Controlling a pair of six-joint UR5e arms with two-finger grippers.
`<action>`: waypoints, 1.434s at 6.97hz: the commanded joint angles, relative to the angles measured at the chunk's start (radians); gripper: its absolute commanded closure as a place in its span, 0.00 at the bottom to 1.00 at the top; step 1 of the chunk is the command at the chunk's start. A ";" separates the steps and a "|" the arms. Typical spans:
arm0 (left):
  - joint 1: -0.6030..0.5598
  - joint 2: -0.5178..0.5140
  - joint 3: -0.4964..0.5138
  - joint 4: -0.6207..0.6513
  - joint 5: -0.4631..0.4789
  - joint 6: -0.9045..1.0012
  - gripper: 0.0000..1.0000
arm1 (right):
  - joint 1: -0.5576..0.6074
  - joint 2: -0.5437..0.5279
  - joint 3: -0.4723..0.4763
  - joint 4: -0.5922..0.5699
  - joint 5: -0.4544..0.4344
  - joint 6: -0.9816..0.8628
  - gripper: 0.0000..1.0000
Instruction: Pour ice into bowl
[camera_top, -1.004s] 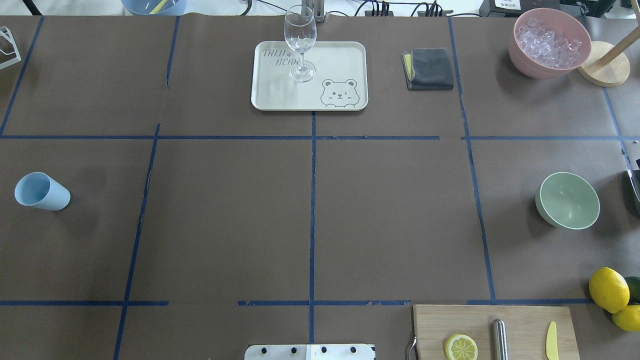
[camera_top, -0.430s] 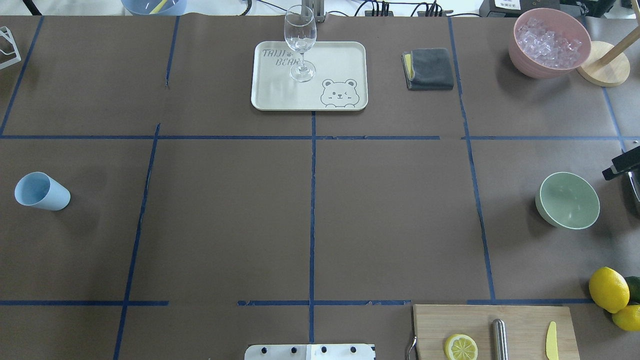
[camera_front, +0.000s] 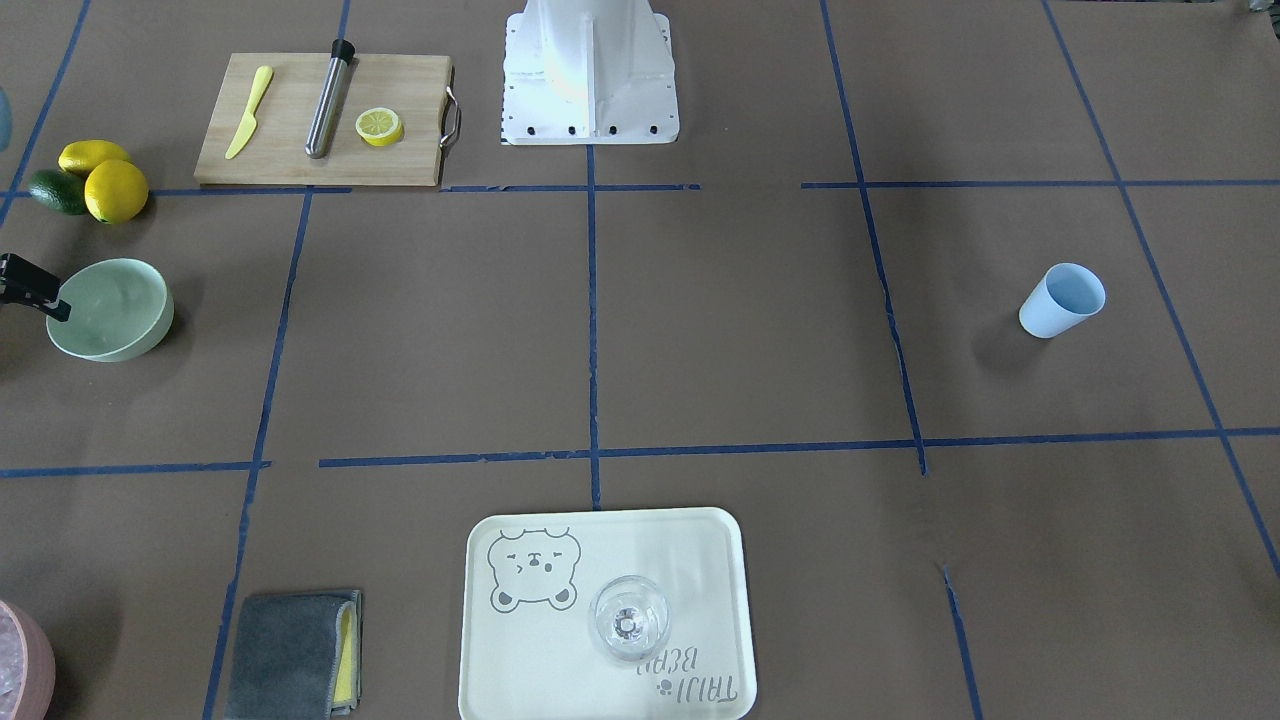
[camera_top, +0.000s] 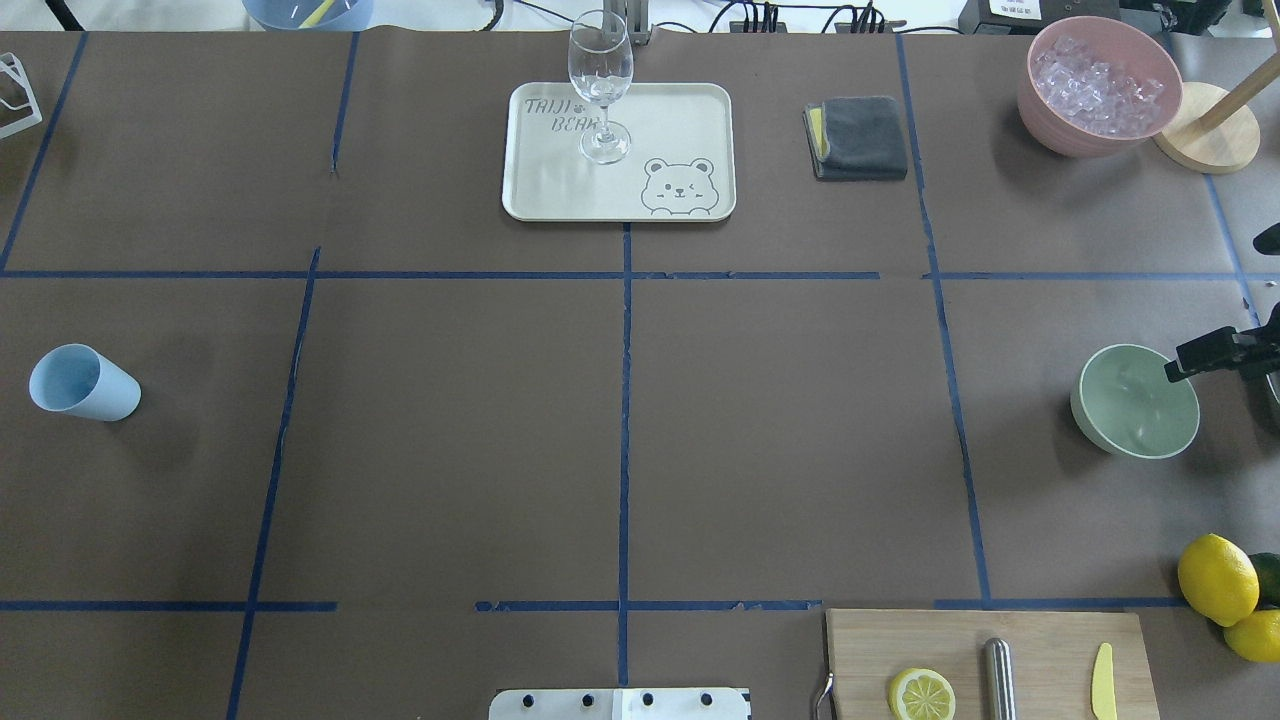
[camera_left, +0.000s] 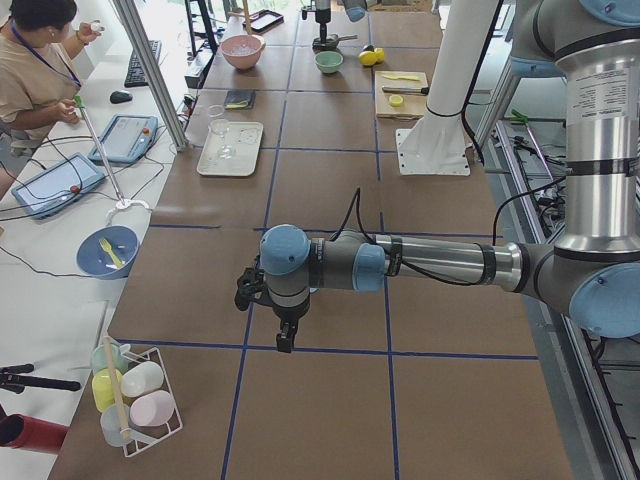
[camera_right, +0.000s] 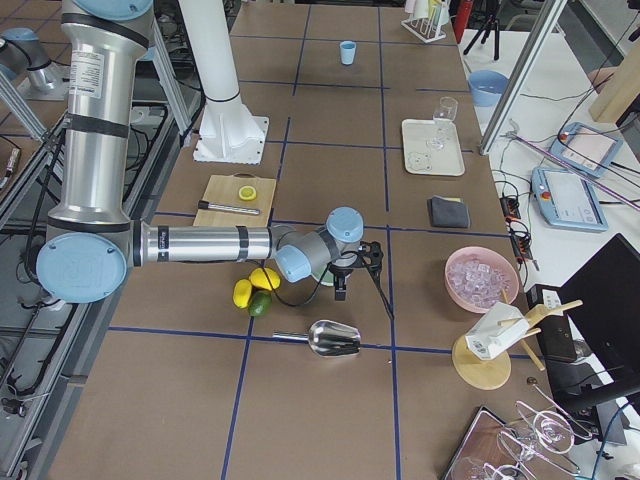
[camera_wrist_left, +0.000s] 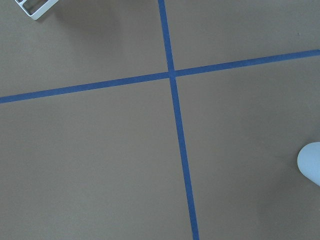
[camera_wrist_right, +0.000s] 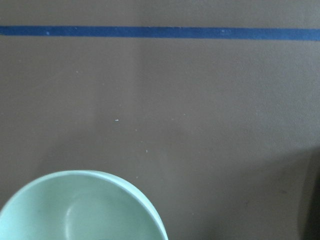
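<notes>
Item one, the ice (camera_top: 1098, 82): you have a heap of small clear glassy cubes, too many to count, lying in one pink container (camera_top: 1040, 125) at the table's far right corner. Item two, the bowl (camera_top: 1130, 408): one, round, pale mint green, matte, upright on the robot's right, between the pink container and the lemons (camera_top: 1217, 578). The right gripper (camera_top: 1203, 358) hangs over the bowl's outer rim; only a black part shows, so you cannot tell how its jaws stand. The left gripper (camera_left: 283, 335) hangs above the table near the one blue cup (camera_top: 82, 383); there too you cannot tell. Also count: one wine glass (camera_top: 600, 85) on one cream bear tray (camera_top: 690, 110); one folded grey cloth (camera_top: 860, 137); two whole lemons beside one dark green fruit (camera_front: 55, 190); one wooden board (camera_top: 1040, 640) carrying one lemon half (camera_top: 921, 694), one steel rod (camera_top: 998, 680), one yellow knife (camera_top: 1102, 682); one metal scoop (camera_right: 335, 338). Surface: brown paper (camera_top: 450, 450) gridded with blue tape (camera_top: 625, 420). At a side desk a person (camera_left: 30, 70) sits by two tablets (camera_left: 55, 185).
</notes>
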 joint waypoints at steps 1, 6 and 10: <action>0.000 0.000 -0.001 0.000 -0.001 0.000 0.00 | -0.033 -0.011 -0.075 0.139 -0.015 0.058 0.06; -0.002 0.006 -0.008 0.001 0.000 0.002 0.00 | -0.079 -0.004 -0.061 0.209 0.011 0.127 1.00; 0.000 0.000 -0.012 0.000 0.000 0.000 0.00 | -0.146 0.111 0.108 0.205 0.030 0.476 1.00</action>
